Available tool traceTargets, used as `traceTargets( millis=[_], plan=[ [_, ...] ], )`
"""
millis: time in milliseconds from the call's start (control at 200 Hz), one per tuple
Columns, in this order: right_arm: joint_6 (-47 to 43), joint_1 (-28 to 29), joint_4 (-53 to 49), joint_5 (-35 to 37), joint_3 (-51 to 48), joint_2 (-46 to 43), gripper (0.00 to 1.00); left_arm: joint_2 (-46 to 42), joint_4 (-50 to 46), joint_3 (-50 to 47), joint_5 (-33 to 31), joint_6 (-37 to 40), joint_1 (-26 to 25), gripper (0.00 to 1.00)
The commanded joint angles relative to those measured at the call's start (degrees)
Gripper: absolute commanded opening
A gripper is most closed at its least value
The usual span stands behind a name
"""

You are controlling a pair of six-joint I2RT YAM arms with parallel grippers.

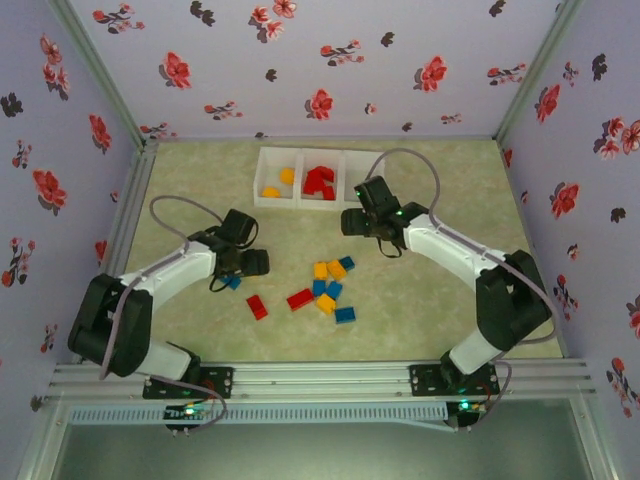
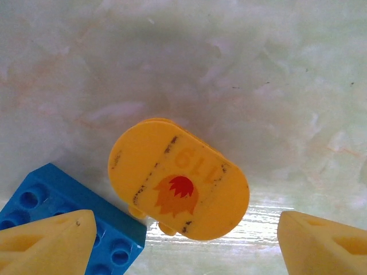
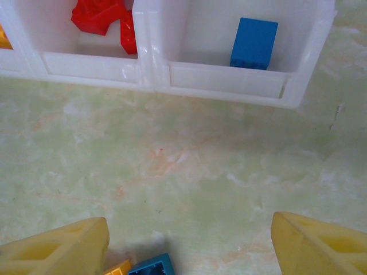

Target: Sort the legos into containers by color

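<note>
At upper centre of the overhead view, against the far wall: the containers (image 1: 300,204), three white bins in a row, yellow pieces in the left bin, red bricks (image 1: 320,182) in the middle, the right bin partly hidden behind the right gripper (image 1: 355,222). Loose legos (image 1: 326,288) in red, yellow and blue scattered mid-tabletop (image 1: 420,320), between the two arms. Left of that cluster, the left gripper (image 1: 242,272) low over the surface, a blue brick (image 1: 232,283) just beside it. In the left wrist view, jaws spread wide and gripping nothing; just ahead of and between the yellow fingertips (image 2: 51,240), a rounded yellow piece (image 2: 178,186) lying flat (printed with a red flame and scuffed digits), touched by neither finger, the blue brick partly covered by the lower-left fingertip. In the right wrist view, jaws likewise apart and empty above bare tabletop, a lone blue block (image 3: 254,43) in the right-hand bin at upper right.
</note>
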Motion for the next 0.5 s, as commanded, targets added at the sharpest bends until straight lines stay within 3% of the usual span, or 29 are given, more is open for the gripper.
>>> traceTargets(
  millis=[0,215,495],
  plan=[
    [0.71,0.32,-2.08,2.0,0.22,-1.56,0.75,1.19,0.39,1.44,0.82,1.67,0.6,0.83],
    [0.65,0.25,-2.39,2.29,0.33,-1.47,0.76,3.34,0.36,2.39,0.84,2.33,0.9,0.82],
    [0.71,0.24,-2.35,2.54,0.12,-1.5,0.76,8.03,0.91,6.19,1.63,3.77,0.94,0.66]
  ],
)
